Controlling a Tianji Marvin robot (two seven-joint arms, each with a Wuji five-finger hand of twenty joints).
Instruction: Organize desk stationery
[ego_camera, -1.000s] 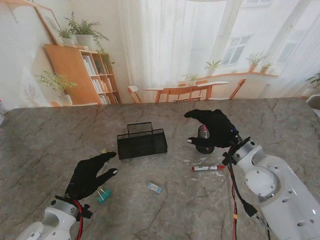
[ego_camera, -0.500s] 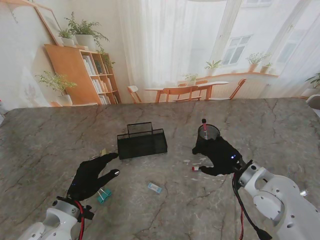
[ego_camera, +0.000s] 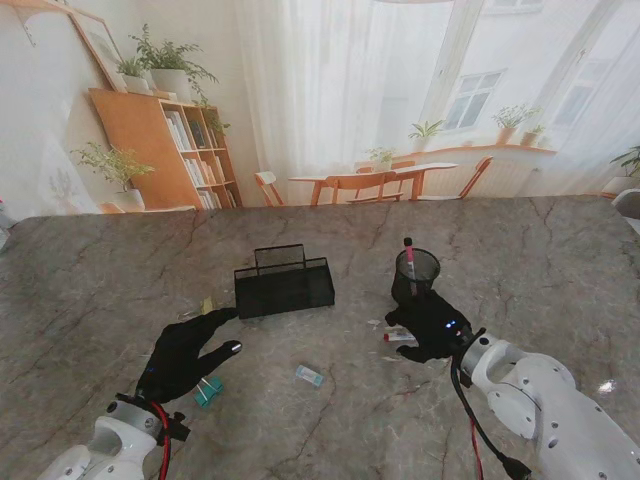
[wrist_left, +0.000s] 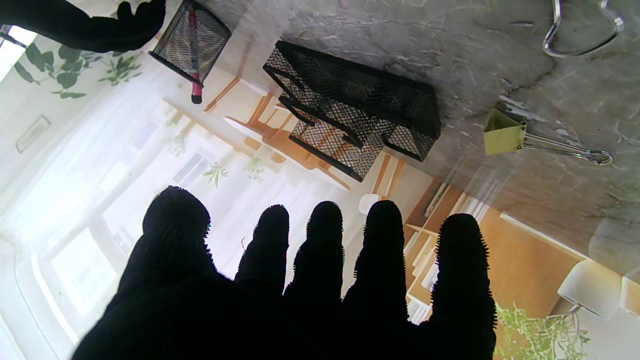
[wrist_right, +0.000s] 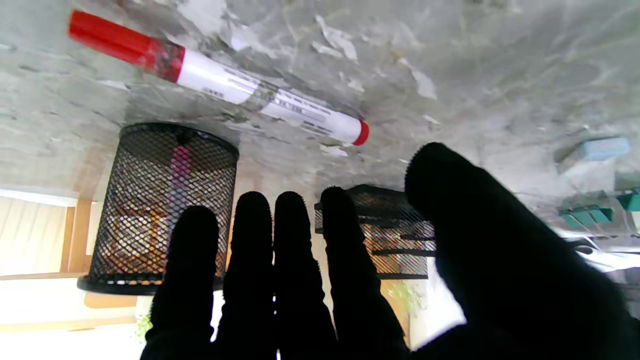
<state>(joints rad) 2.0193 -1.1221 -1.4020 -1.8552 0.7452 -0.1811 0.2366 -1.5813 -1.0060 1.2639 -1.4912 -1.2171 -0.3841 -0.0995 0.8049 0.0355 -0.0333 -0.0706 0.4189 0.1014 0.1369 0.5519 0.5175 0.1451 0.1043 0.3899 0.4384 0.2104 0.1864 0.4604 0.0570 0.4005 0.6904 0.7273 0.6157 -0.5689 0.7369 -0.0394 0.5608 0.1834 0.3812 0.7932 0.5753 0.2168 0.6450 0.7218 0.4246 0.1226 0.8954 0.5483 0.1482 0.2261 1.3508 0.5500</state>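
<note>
On the marble table (ego_camera: 90, 270), near the middle of the stand view, stands a black mesh tray (ego_camera: 284, 283) with 2 compartments, and right of it a round mesh cup (ego_camera: 416, 274) with 1 pink pen (ego_camera: 409, 262) standing inside. Right hand (ego_camera: 430, 323) is low over the table, just at the lower side of the cup, palm down, and it covers a red-capped marker (wrist_right: 215, 82). In the right wrist view the marker lies flat on the stone beyond the fingertips (wrist_right: 254, 205); the fingers are stretched out, 4 of them side by side and the thumb apart, and they hold nothing.

Left hand (ego_camera: 185, 353) is at the lower left of the frame, also palm down, its fingers spread and empty (the left wrist view shows all 5 fingertips with gaps between). Just beside it, at its lower right, lies a teal clip (ego_camera: 208, 391). A yellow-green binder clip (wrist_left: 505, 138) lies on the table near the tray's left end. Between both hands, lower centre, lies a small blue eraser (ego_camera: 309, 375).
</note>
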